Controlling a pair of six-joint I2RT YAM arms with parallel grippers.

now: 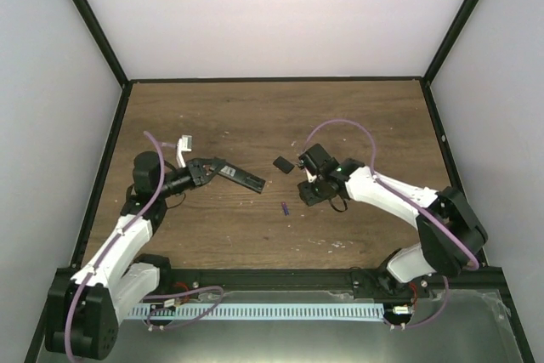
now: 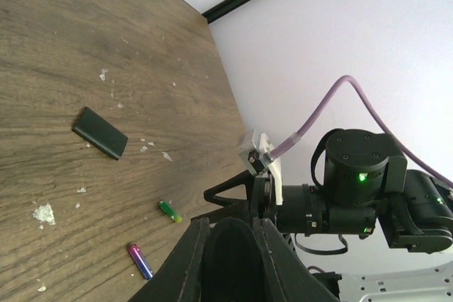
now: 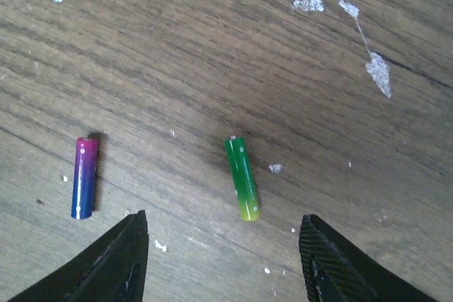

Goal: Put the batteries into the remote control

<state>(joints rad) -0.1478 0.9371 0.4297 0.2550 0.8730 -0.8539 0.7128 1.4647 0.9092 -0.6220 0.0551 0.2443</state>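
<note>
The black remote control [image 1: 242,178] lies left of centre, and my left gripper [image 1: 205,171] is shut on its near end; in the left wrist view the remote [image 2: 228,259] fills the gap between the jaws of that gripper [image 2: 230,221]. My right gripper [image 1: 310,191] hovers open above the table. In the right wrist view the green battery [image 3: 242,178] lies flat just ahead of that gripper [image 3: 223,225], between the spread fingers. The purple-blue battery [image 3: 85,178] lies to the green one's left, outside the fingers. It also shows in the top view [image 1: 285,207]. The left wrist view shows both the green battery [image 2: 170,211] and the purple-blue battery [image 2: 140,260].
A small flat black cover piece [image 1: 282,163] lies on the table just left of the right gripper and shows in the left wrist view [image 2: 100,133]. White specks of debris [image 3: 379,74] are scattered on the wood. Black frame rails and white walls bound the table.
</note>
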